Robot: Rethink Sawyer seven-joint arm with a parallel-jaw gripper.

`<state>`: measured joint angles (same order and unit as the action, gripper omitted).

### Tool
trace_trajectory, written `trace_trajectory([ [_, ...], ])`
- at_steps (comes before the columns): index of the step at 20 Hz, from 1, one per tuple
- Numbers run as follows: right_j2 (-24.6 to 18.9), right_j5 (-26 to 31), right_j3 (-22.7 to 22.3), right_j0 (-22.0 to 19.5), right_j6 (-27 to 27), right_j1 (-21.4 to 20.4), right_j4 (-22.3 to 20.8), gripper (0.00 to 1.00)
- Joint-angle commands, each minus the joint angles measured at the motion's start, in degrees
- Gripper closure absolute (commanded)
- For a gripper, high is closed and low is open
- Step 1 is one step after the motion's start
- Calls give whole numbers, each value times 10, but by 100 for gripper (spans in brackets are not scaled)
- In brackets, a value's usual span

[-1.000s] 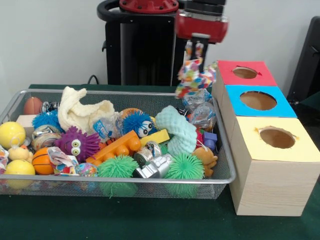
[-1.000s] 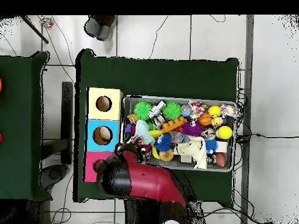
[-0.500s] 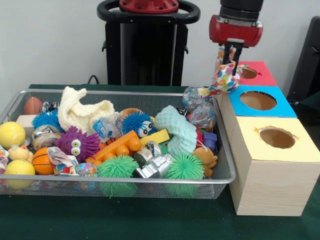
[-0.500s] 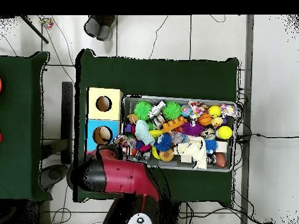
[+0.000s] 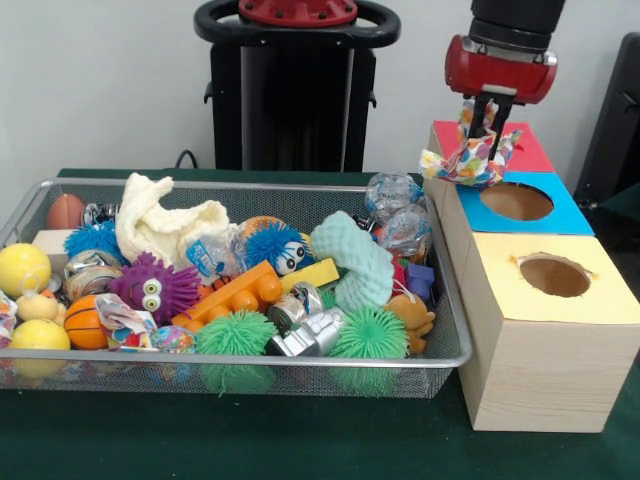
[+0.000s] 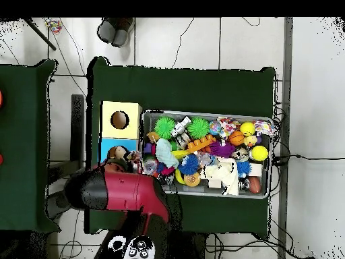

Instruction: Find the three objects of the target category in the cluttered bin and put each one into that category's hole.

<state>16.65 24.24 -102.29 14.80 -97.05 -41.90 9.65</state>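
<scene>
Held thing: a spotted, many-coloured cloth (image 5: pixel 468 160), hanging over the blue box, its lower edge near the box (image 5: pixel 545 212).
Gripper (image 5: pixel 488 118): clenched on the cloth's top, above the blue box.
Yellow box (image 5: pixel 598 300): beyond the blue one, hole uncovered.
Wire bin (image 5: pixel 240 368): beside the boxes, crowded with toys.

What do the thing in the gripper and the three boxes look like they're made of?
The polka-dot item in the gripper looks like soft printed fabric or crinkly wrap: it droops and folds. The boxes look like pale wood, grain showing on the sides, with matte coloured tops, likely paper or paint.
</scene>
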Motion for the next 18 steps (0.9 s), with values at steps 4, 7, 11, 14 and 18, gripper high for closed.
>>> trace_trajectory([
  [4,30,105,108,16,-169,33,28,100],
  [7,28,147,135,17,-170,25,31,100],
  [11,28,178,167,18,-169,31,28,100],
  [14,23,173,183,9,-166,46,24,100],
  [18,19,175,212,-12,-156,69,21,100],
])
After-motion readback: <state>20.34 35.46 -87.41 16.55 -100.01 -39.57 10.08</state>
